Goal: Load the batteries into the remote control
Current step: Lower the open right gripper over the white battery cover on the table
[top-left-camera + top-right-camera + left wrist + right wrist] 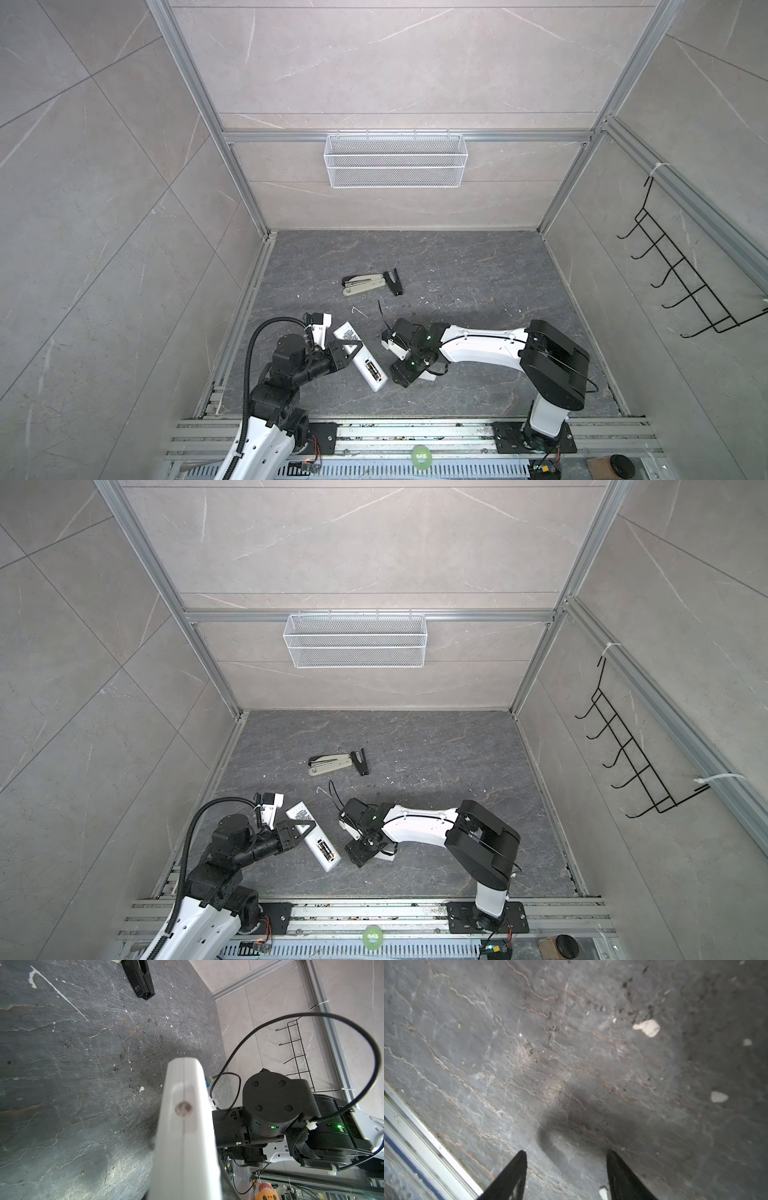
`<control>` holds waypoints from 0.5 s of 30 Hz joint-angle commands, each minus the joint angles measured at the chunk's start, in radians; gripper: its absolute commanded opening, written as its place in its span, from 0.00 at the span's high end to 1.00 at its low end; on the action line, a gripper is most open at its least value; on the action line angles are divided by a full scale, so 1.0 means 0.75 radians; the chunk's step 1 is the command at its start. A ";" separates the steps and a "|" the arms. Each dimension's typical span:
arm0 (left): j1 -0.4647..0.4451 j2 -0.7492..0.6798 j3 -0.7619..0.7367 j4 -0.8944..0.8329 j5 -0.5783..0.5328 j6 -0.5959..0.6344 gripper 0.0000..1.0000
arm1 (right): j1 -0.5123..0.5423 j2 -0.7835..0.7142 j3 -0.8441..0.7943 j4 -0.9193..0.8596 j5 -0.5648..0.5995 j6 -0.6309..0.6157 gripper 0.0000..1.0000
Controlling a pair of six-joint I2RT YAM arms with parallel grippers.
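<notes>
Held in the air near the table's front edge in both top views, the remote control [360,365] holds the batteries [372,369], with the left gripper [351,345] clamped on it. Left wrist view: bare table [83,1084] lies beside it. Right wrist view: the right gripper [566,1153] is partly open beside a rail [425,1147].
</notes>
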 commanded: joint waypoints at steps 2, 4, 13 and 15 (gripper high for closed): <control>-0.005 0.000 0.057 0.067 0.026 0.033 1.00 | 0.008 -0.082 0.010 -0.099 0.023 -0.063 0.38; -0.004 0.011 0.055 0.078 0.034 0.033 1.00 | 0.025 -0.155 -0.011 -0.134 0.057 -0.074 0.38; -0.004 0.027 0.047 0.110 0.055 0.027 1.00 | 0.049 -0.310 -0.093 -0.299 0.196 -0.074 0.37; -0.004 0.019 0.048 0.108 0.054 0.025 1.00 | 0.048 -0.312 -0.115 -0.299 0.204 -0.076 0.35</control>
